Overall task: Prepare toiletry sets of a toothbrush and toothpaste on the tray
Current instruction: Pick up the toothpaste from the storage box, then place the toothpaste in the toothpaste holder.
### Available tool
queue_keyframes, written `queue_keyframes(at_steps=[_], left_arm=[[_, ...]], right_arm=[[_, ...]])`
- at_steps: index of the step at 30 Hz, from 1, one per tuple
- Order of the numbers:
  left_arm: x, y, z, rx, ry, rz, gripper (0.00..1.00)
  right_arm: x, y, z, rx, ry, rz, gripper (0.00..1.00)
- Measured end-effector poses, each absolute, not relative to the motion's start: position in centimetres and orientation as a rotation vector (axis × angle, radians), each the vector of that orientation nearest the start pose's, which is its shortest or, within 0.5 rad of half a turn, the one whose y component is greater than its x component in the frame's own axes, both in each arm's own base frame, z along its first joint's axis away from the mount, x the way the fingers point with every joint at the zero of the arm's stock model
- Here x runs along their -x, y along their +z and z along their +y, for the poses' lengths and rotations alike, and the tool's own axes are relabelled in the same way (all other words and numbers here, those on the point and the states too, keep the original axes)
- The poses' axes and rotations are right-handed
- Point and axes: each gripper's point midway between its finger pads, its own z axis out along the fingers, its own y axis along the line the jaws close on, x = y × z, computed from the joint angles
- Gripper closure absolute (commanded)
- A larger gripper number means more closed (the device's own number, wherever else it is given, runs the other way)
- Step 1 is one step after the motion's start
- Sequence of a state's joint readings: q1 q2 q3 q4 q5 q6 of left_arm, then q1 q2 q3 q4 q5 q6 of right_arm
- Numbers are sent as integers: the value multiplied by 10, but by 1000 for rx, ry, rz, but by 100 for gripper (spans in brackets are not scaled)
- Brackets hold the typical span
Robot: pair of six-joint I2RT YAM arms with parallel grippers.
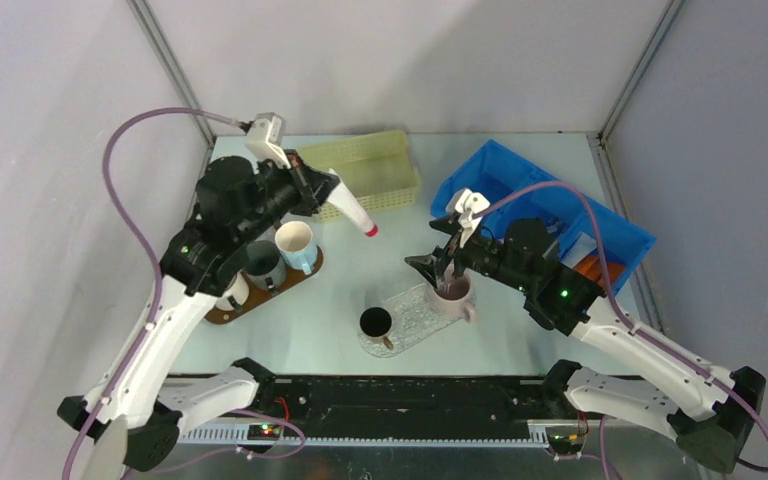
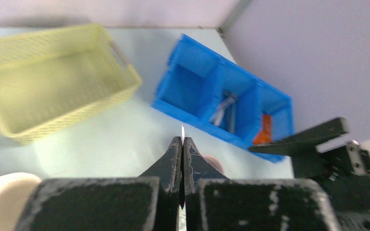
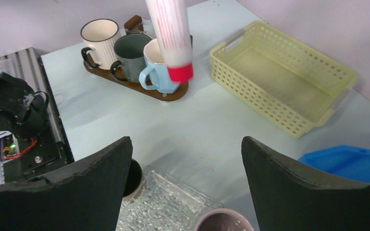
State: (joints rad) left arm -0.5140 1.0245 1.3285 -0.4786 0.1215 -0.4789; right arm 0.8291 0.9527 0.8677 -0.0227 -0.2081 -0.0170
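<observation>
Right claw (image 3: pixel 187 144) fingers wide apart, nothing between, hanging over pink mug (image 3: pixel 224 224). Blue bin (image 2: pixel 189 83), far right corner of worktop (image 3: pixel 207 120): blurred pale toothbrush (image 2: pixel 223 109) in middle compartment, orange tube (image 2: pixel 266 129) in the next. Yellow basket (image 3: pixel 279 82), far edge. Clear tray (image 1: pixel 415 315), near edge, centre, carries pink mug and black mug (image 1: pixel 375 322). Mug board (image 3: pixel 171 95), left edge, three mugs. Left claw (image 2: pixel 182 142) pinched on white toothpaste tube (image 3: pixel 173 38), lifted, red cap down, between board and basket.
</observation>
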Motion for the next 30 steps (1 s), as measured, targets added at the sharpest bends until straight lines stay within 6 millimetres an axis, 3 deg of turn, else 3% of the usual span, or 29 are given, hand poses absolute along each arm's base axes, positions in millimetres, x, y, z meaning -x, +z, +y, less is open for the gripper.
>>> queue_keyframes(at_steps=[5, 12, 21, 25, 30], left_arm=[[-280, 406, -155, -76, -568, 1760, 100], [-299, 402, -86, 31, -214, 1729, 100], [-326, 355, -14, 206, 83, 1716, 100], [-335, 329, 5, 262, 145, 1717, 100], [-348, 314, 21, 311, 178, 1689, 100]], right_arm=[[-217, 303, 276, 824, 737, 1525, 1], [-226, 299, 261, 778, 642, 1566, 1], [-242, 296, 244, 724, 510, 1588, 1], [-249, 295, 239, 705, 473, 1581, 1], [-260, 288, 233, 695, 427, 1589, 1]])
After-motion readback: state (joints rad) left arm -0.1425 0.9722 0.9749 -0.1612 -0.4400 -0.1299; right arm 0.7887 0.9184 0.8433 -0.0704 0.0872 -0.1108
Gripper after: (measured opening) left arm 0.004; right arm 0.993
